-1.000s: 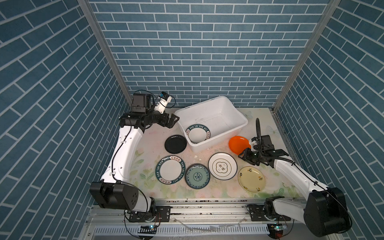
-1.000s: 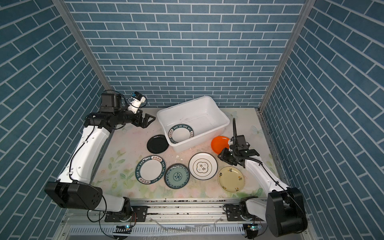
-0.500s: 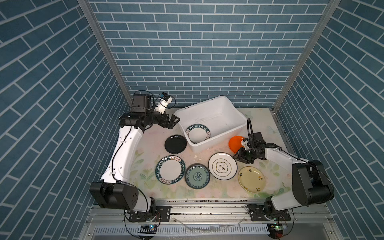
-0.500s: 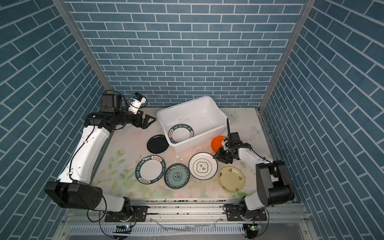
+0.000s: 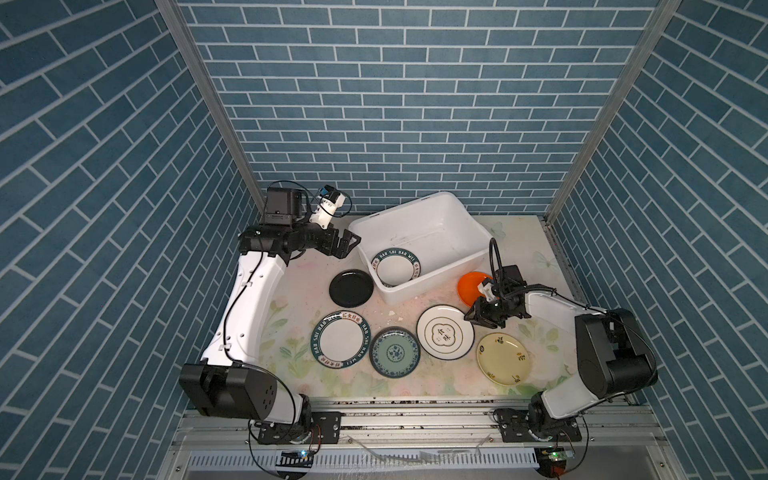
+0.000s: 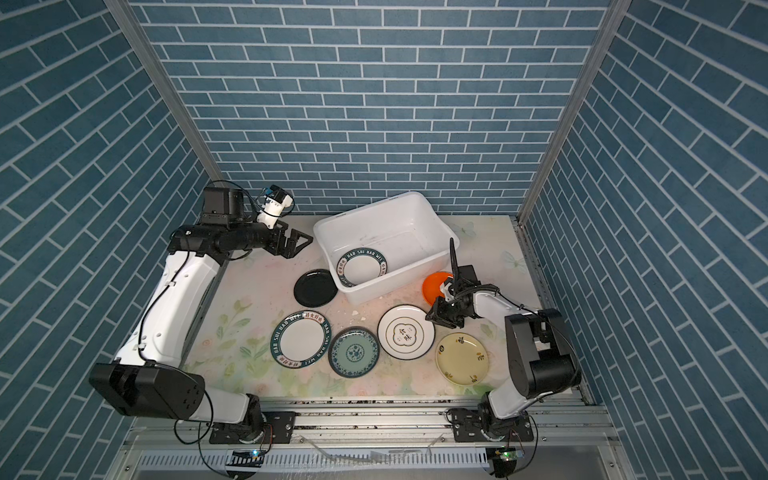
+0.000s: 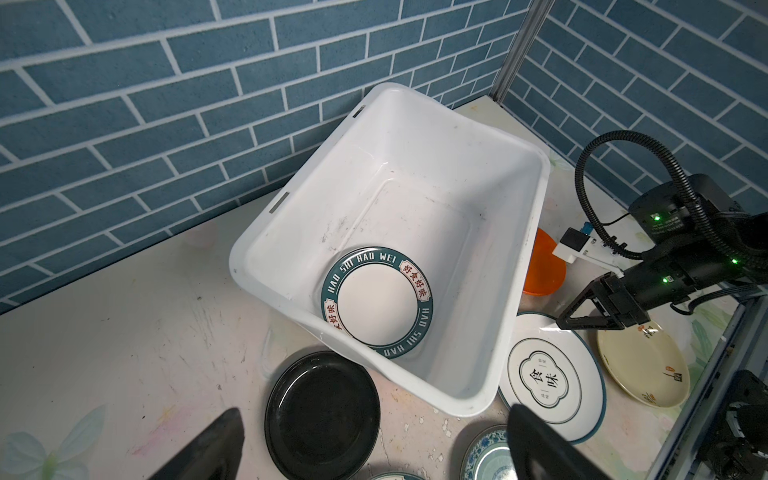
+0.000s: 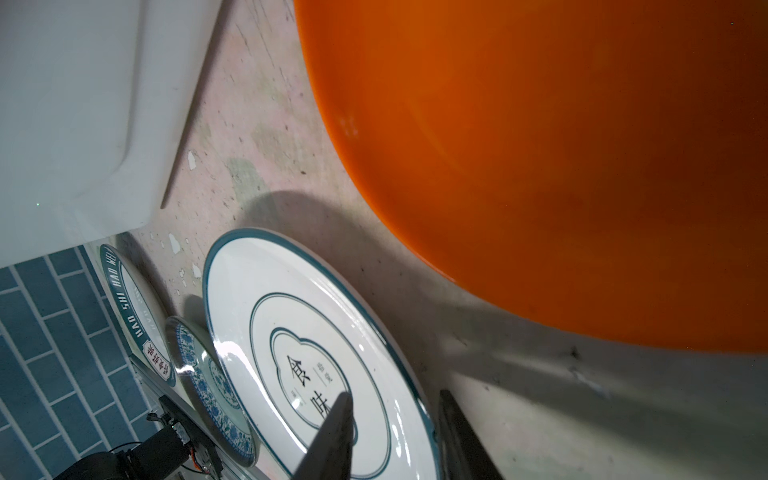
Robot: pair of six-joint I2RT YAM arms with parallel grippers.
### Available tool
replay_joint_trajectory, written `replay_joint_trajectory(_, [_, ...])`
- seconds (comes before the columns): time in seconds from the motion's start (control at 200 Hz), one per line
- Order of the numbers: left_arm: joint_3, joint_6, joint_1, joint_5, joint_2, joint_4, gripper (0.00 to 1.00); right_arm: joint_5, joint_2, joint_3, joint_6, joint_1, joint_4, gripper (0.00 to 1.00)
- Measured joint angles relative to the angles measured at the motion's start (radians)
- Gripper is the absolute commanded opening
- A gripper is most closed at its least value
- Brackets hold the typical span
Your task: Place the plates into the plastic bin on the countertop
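The white plastic bin (image 5: 415,205) stands at the back of the countertop (image 5: 307,270) and holds a lettered-rim plate (image 5: 395,267). On the countertop lie a black plate (image 5: 351,288), another lettered-rim plate (image 5: 340,339), a teal plate (image 5: 394,352), a quatrefoil plate (image 5: 444,331), a cream plate (image 5: 503,359) and an orange plate (image 5: 469,286). My right gripper (image 5: 471,318) is low at the quatrefoil plate's right rim. In the right wrist view its jaws (image 8: 394,395) straddle that rim (image 8: 266,316), open. My left gripper (image 5: 348,245) hangs open beside the bin's left corner, holding nothing.
Blue brick walls close in the back and both sides. A grey metal rail (image 5: 415,419) runs along the front edge. The orange plate sits between the bin's right end and my right wrist. Small white chips lie on the countertop in front of the bin (image 7: 536,232).
My right gripper moved left and nearer, from beside the orange plate to the quatrefoil plate's rim, while its elbow folded up. The left arm stayed still.
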Motion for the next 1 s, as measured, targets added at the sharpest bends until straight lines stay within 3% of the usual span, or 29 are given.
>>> replay_joint_trajectory(1.0, [0.0, -0.019, 0.0, 0.038, 0.003, -0.003, 1.0, -0.028, 0.01, -0.094, -0.012, -0.001, 0.13, 0.18])
